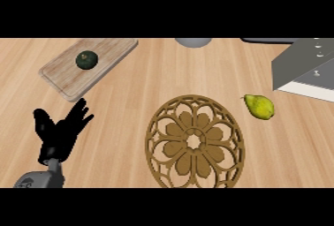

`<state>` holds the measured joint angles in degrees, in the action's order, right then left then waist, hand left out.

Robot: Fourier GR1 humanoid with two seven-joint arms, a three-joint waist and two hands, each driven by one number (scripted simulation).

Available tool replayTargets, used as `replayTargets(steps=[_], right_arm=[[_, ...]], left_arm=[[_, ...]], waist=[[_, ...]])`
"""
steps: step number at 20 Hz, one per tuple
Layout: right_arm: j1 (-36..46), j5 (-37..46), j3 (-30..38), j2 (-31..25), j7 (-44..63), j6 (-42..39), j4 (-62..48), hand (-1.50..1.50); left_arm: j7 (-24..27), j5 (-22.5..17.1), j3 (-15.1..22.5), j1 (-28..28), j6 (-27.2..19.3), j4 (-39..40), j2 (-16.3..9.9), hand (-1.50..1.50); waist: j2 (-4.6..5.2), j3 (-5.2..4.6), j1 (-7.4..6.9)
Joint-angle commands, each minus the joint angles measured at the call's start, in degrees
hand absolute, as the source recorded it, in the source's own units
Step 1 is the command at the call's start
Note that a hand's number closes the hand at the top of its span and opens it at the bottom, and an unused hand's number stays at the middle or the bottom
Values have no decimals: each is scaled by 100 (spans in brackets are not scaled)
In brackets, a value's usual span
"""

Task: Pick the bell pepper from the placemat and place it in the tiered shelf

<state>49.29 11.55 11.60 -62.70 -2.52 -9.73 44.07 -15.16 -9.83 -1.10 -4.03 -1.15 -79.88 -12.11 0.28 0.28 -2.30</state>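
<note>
Head view: 1 yellow-green pepper (259,106) lies on the bare tabletop (130,119), just right of 1 round openwork placemat (195,142) and apart from it. 1 grey shelf (305,68) stands at the upper right, nothing visible in it. 1 wooden board (89,66) at upper left carries 1 dark green fruit (87,60). 1 grey round object (193,42) shows at the top edge. 1 hand, the left hand (60,132), rests at lower left, fingers spread wide, holding nothing.

Cut off by the upper band: grey round object (193,42), only its lower curve showing; dark flat item (267,40) beside it, a thin strip only. Grey tiered shelf (305,66) clipped at right edge. Left forearm (40,178) truncated at lower band. Round placemat (195,142) lower rim trimmed slightly there too
</note>
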Motion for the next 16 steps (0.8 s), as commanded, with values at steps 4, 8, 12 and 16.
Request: replayTargets(steps=[4,8,12,16], right_arm=[[680,377,-10,115,-843,42,-1094,150],[1043,587,-102,154,-874,13,-1386,150],[954,873,-250,42,-1153,8,-1464,150],[1315,315,368,278,-598,115,-1821,150]], left_arm=[[-146,156,50,58,-103,151,95,0],[-396,58,-72,-110,-24,241,-2,0],[-361,56,-105,56,-70,102,48,0],[-179,-2,-187,108,180,255,-101,0]], waist=[[21,-26,65],[24,-26,46],[11,-25,80],[5,-28,100]])
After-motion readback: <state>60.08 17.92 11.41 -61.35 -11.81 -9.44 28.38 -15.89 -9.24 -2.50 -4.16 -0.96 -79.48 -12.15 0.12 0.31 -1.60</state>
